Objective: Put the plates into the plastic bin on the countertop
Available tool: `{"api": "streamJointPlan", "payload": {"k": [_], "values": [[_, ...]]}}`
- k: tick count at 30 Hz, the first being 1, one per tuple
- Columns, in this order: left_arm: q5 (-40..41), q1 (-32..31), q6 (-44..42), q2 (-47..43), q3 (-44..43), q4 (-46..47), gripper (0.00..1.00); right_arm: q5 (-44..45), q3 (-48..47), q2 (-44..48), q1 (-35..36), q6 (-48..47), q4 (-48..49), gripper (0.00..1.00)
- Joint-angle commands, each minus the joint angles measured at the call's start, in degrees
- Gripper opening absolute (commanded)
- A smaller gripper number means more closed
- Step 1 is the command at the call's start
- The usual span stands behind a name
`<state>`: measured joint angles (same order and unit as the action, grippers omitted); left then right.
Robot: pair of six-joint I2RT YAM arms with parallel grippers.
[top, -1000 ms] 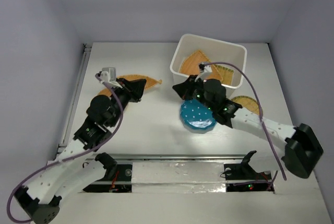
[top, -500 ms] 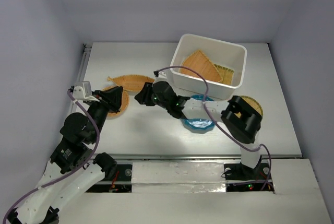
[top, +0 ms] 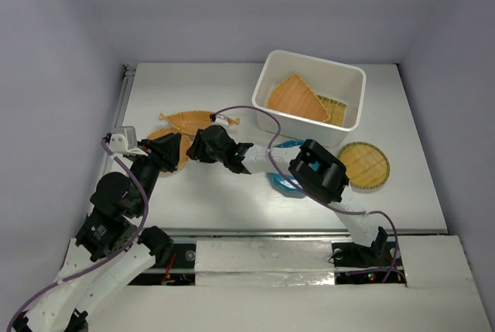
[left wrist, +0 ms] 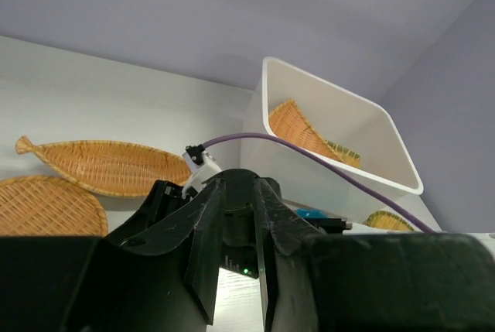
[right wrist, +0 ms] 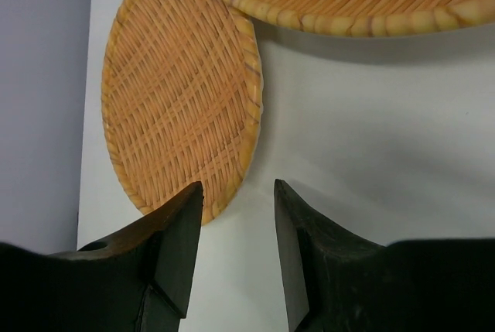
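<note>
Wicker plate point(right wrist: 182, 107) just beyond right jaws

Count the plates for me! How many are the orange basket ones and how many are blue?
Orange-tan woven wicker plates: 5 (fan-shaped plate and half-hidden plate in the white plastic bin; leaf-shaped plate; round plate on the left; round plate on the right)
Teal-blue plate: 1
Total: 6 plates
</note>
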<state>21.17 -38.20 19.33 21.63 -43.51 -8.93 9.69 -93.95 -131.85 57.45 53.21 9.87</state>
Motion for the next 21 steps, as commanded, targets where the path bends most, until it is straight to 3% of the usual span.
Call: {"api": "streamJointPlan", "payload": {"k": [1,16,20,21], "values": [[-0.60,-0.21,-1.05,-0.71,0.70,1.81,0.19,0.41,-3.95,-0.86,1.17,2.07,-0.90,0.48],[-1.04,-0.21,-1.40,-1.68,1.23,1.99,0.20,-3.10,-8.26,-7.36,1.70,4.88,0.85,0.44],[-0.87,0.31,-1.84,-1.59,1.41,2.07,0.20,-3.45,-8.27,-7.54,1.70,5.06,1.46,0.29],[-0.52,0.31,-1.84,-1.59,1.49,2.07,0.20,-3.37,-7.74,-7.37,1.70,5.32,1.90,0.21]]}}
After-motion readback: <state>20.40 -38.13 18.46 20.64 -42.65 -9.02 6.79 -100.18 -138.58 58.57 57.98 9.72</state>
